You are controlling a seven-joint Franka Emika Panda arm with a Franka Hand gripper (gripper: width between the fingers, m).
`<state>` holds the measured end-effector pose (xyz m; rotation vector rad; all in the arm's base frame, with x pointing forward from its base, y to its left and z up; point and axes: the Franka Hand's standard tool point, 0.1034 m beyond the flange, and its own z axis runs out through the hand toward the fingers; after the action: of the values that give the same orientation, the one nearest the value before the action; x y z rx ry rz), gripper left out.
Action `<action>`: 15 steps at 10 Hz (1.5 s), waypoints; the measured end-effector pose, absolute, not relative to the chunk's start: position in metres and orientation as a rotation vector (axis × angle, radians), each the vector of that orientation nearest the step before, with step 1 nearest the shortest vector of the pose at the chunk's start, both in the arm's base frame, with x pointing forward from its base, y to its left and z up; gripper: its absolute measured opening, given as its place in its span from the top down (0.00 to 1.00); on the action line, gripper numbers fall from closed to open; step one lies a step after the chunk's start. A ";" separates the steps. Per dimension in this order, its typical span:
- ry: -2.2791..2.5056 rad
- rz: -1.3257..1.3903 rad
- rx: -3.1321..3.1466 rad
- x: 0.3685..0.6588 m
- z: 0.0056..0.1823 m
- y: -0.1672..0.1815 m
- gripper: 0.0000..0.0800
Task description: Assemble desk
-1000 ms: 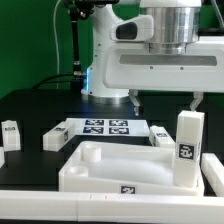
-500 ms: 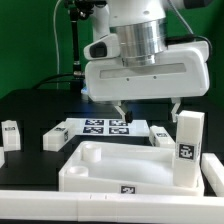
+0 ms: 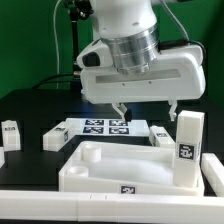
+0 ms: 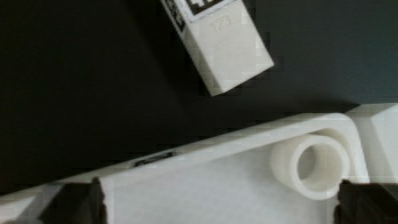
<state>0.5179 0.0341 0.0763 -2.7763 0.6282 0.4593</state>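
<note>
A white square leg point(image 4: 228, 45), marked at one end with a black-and-white tag point(image 4: 205, 6), is seen lying aslant on the black table point(image 4: 89, 95), set apart from the white tabletop point(image 4: 196, 190), in whose rounded corner a raised round socket point(image 4: 320, 163) is found.

The big white plastic tray-shaped tabletop point(image 3: 80, 178) lies flat on the black worktop point(image 3: 40, 105), rim up. It has round rings point(image 4: 320, 163) in two corners. One white square post leg point(image 3: 187, 135) stands upright in it on the exterior view's right. Three more white legs point(image 3: 9, 132) point(image 3: 55, 139) point(image 3: 160, 135) rest on the worktop behind it. All have little black-and-white tags.
</note>
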 end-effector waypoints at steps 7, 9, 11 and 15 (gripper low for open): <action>0.603 1.002 -2.561 0.493 0.062 0.032 0.19; 0.613 0.997 -2.566 0.490 0.054 0.032 0.19; 0.619 1.003 -2.565 0.487 0.052 0.030 0.19; 0.659 1.014 -2.576 0.473 0.040 0.043 0.19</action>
<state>0.4726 0.0429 0.0404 -2.5761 0.6592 1.0140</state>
